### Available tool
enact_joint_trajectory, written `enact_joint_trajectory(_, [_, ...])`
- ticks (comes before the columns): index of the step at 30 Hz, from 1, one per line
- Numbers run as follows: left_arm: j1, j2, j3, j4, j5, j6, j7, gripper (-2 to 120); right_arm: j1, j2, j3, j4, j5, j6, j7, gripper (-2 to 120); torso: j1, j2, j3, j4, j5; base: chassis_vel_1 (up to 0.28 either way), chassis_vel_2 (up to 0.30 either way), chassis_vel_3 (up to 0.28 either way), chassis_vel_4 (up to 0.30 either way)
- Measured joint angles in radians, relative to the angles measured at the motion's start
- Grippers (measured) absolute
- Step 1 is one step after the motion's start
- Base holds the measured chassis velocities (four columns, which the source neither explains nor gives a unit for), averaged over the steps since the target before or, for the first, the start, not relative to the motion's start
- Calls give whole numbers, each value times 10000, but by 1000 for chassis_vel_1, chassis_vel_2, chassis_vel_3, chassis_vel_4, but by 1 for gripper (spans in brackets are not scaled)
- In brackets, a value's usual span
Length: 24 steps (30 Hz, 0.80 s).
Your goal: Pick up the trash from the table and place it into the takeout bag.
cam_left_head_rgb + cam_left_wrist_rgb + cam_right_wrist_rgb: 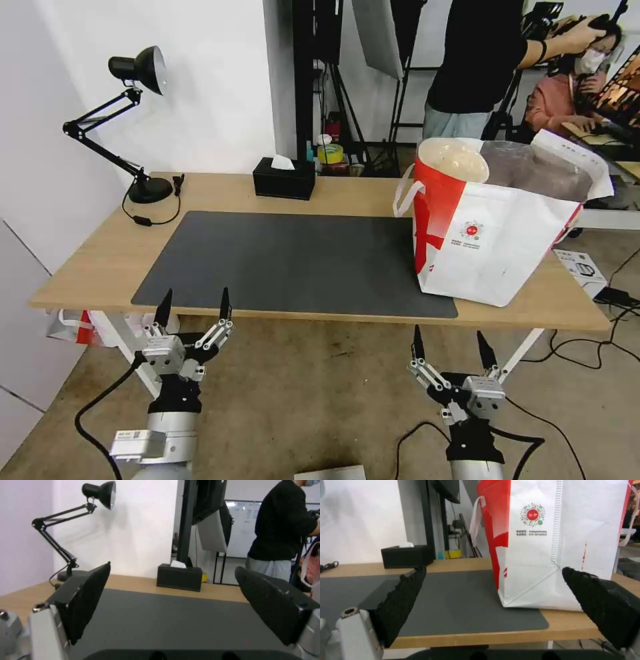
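The takeout bag (493,247) (540,555), white and red with a round logo, stands upright on the right part of the table (100,260), half on the dark grey mat (293,260). A beige pulp bowl (453,159) of the trash lies in the bag's open top, against the foil lining. My left gripper (197,293) (172,566) is held open above table height at the table's front edge on the left. My right gripper (448,331) (494,568) is open too, above table height in front of the edge and facing the bag's lower corner. Nothing is between either pair of fingers.
A black desk lamp (137,67) stands at the table's back left with its cord beside it. A black tissue box (283,179) (180,580) (405,556) sits at the back middle. Cables (587,347) run over the floor at the right, and studio stands rise behind the table.
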Motion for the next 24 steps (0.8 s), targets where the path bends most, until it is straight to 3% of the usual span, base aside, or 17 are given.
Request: enact_joint_trajectory(24, [491,322,-77,807,301,-464,84,100,0,0,0,0,0,0,0,100,0,0,0,0,-1,0,0,0,0])
